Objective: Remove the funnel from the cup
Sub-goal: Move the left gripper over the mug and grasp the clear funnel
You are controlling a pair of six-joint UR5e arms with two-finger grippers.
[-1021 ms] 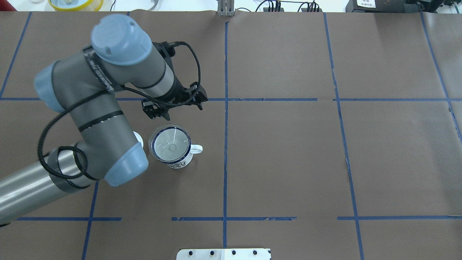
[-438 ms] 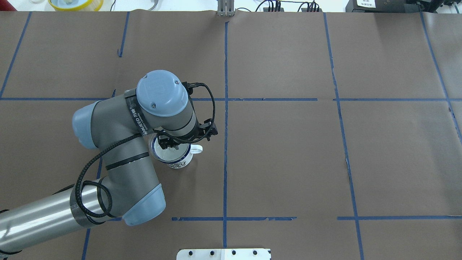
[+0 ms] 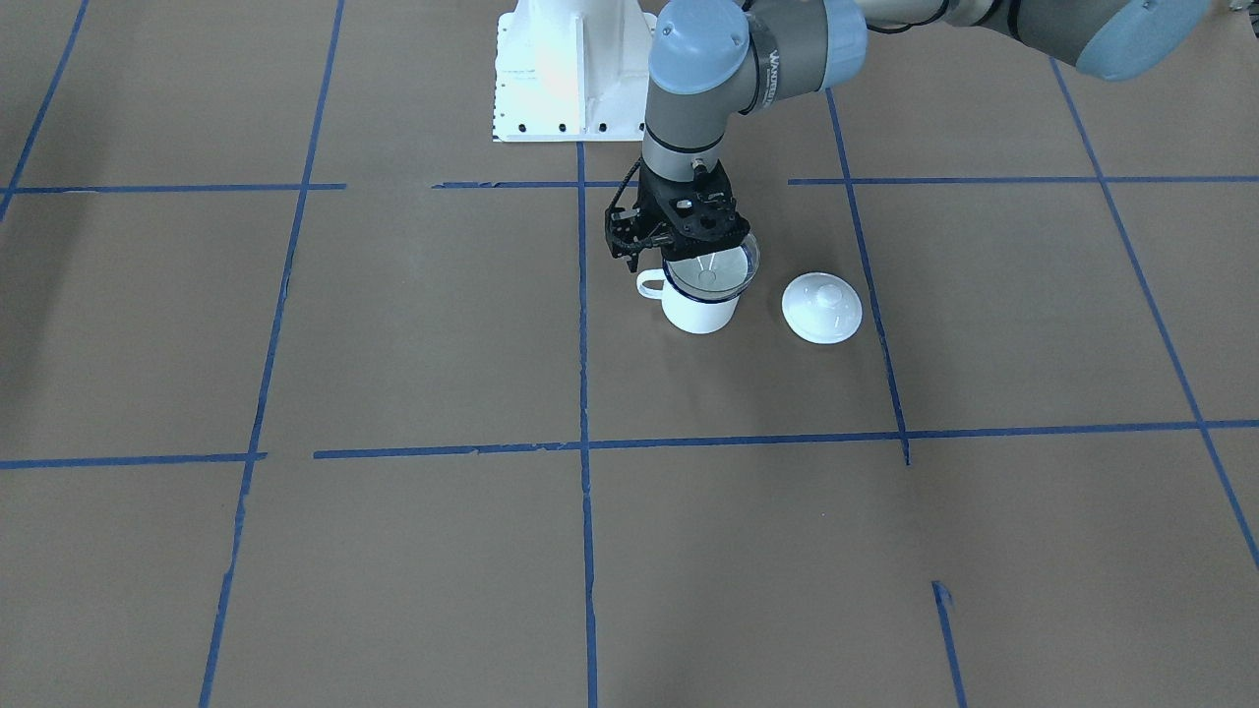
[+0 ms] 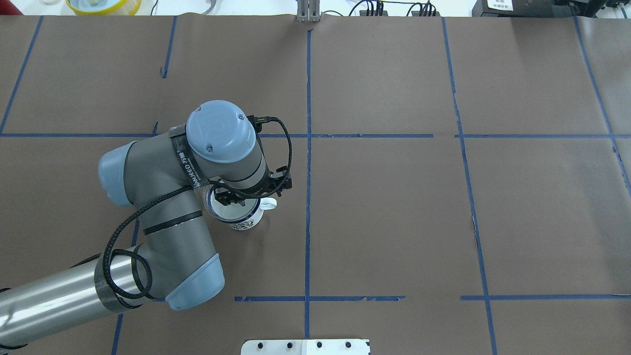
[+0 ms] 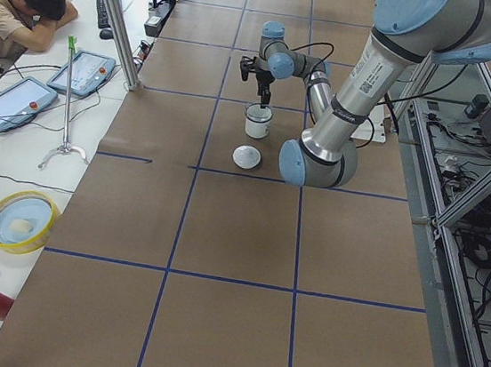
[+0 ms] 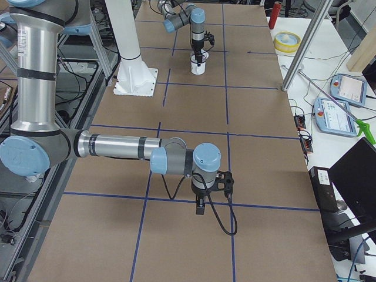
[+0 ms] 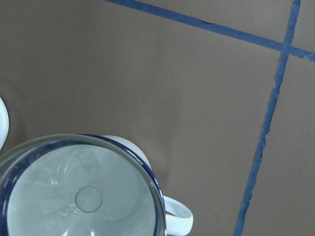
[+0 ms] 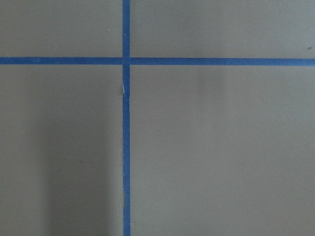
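The white enamel cup [image 3: 698, 311] with a dark blue rim stands upright on the brown table, with the clear funnel [image 3: 712, 269] seated in its mouth. My left gripper [image 3: 677, 252] points straight down, right over the robot-side rim of the funnel, and its jaws look open. In the overhead view the left gripper [image 4: 242, 199] covers the far part of the cup [image 4: 242, 223]. The left wrist view shows the funnel [image 7: 78, 196] in the cup's blue rim [image 7: 153, 183], with no fingers in sight. My right gripper [image 6: 200, 205] hangs over bare table far away. Its jaws are open.
A round white domed lid [image 3: 821, 308] with a knob lies on the table just beside the cup, on the robot's left side. Blue tape lines cross the brown paper. The robot's white base plate [image 3: 566, 69] lies behind the cup.
My left arm has swung in from beyond the cup and come down over it; in the last half second it only settled slightly. The funnel and cup have not moved.
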